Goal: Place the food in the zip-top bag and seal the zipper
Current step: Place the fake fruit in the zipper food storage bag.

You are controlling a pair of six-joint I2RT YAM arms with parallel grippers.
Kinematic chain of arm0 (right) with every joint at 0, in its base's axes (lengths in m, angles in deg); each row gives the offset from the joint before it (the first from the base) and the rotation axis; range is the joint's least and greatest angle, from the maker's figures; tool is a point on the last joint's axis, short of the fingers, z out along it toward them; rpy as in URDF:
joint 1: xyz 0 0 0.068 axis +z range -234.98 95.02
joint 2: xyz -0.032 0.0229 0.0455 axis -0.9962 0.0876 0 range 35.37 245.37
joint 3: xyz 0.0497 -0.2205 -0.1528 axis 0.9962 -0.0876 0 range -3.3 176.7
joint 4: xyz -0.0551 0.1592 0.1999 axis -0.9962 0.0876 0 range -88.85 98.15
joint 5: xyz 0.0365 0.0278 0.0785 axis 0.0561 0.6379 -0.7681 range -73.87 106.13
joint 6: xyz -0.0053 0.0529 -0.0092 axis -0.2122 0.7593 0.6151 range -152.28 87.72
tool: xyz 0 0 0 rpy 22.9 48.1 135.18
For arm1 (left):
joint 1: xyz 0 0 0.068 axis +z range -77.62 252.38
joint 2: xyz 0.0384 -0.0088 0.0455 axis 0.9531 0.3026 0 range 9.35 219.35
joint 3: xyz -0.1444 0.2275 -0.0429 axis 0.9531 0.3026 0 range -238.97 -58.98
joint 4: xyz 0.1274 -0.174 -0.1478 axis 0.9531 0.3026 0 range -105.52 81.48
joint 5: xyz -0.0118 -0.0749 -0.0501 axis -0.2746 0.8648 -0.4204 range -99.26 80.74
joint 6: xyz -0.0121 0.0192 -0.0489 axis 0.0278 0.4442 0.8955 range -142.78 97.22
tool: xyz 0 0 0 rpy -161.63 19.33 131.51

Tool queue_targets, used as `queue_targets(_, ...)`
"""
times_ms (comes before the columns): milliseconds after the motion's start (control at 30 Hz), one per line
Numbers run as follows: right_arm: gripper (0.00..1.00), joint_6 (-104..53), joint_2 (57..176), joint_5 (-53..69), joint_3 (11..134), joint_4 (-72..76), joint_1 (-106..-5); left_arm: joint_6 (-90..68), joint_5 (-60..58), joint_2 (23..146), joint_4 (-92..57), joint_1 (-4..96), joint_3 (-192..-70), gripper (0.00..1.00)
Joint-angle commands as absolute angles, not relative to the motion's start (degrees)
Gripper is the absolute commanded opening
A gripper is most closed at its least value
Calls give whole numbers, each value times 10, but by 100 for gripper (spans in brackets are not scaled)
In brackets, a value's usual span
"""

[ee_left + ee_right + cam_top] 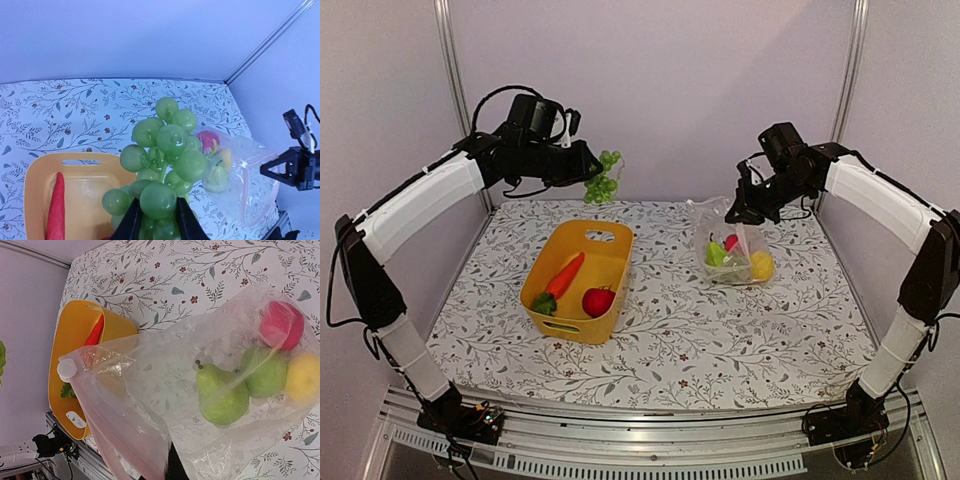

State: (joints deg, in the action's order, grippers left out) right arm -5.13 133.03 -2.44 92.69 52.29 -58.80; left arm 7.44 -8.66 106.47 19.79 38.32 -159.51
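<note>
My left gripper is shut on a green grape bunch and holds it high above the table's back, left of the bag; in the left wrist view the grapes sit between my fingertips. My right gripper is shut on the upper edge of the clear zip-top bag, holding its mouth up and open. The bag holds a green pear, a green apple, a red piece and a yellow piece. Its pinkish zipper strip carries a white slider.
A yellow basket stands left of centre with an orange carrot and a red round fruit inside. The cage posts and back wall close in behind both arms.
</note>
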Motion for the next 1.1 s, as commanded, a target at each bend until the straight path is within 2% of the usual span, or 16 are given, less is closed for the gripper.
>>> queue_targets(0,0,-49,1347,-25,951,531,-567,83,-36,1042,114,361,-1593,19)
queue_targets(433,0,-16,1395,-60,1045,536,-538,89,132,1116,-87,273,-1586,20)
queue_targets(700,0,-15,1399,-48,1089,559,-538,60,100,1151,-98,250,-1564,22)
queue_targets(800,0,-12,1395,-52,1089,558,-538,54,92,1162,-91,247,-1560,28)
queue_targets(967,0,-3,1391,-55,1089,555,-538,47,37,1185,-40,245,-1589,59)
queue_targets(1067,0,1,1385,-51,1087,554,-538,39,-5,1188,-22,245,-1615,70)
